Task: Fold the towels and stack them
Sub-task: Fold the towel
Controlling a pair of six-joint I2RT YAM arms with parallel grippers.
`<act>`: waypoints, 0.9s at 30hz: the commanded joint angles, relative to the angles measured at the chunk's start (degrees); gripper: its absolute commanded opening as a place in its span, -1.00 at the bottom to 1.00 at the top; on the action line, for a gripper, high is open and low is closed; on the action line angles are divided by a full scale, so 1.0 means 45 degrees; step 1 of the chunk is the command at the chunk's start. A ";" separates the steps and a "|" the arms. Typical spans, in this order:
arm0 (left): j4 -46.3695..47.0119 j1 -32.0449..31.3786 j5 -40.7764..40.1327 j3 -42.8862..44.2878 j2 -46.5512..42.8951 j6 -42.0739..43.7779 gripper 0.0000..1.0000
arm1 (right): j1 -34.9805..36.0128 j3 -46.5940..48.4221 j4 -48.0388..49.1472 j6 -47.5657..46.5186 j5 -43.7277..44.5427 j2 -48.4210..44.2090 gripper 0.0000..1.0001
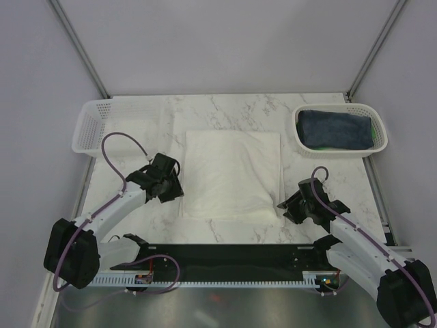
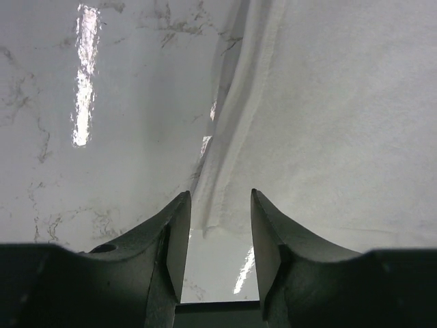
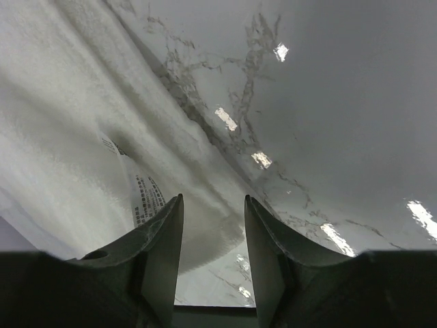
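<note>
Mid-way across the table (image 1: 232, 234) the cream towel (image 1: 232, 171) lies flat, and my left gripper (image 2: 217, 205) and right gripper (image 3: 213, 205), both spread apart at its near corners, should sink evenly and pinch every layer, label (image 3: 147, 195) included, so it lifts square.

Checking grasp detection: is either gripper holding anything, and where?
Nothing held. Left gripper and right gripper are open, each poised at a side edge of the cream towel.
</note>
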 commanded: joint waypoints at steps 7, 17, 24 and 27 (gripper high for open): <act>0.3679 0.0070 0.2278 -0.0080 -0.0598 -0.0029 -0.08 | 0.0150 0.1074 0.1229 -0.1617 0.0513 0.0552 -0.17; 0.3429 0.0245 0.1773 -0.1293 0.0769 -0.1240 0.00 | 0.0150 0.1740 0.0211 -0.2399 0.1082 0.0940 -0.14; 0.1807 0.0245 -0.0217 -0.1234 0.0400 -0.1688 -0.08 | 0.0618 0.1056 0.0641 -0.2011 0.0378 0.0962 -0.15; 0.1747 0.0245 -0.0434 -0.1390 -0.0089 -0.2060 -0.07 | 0.0794 0.0880 0.0680 -0.1678 0.0242 0.1059 -0.12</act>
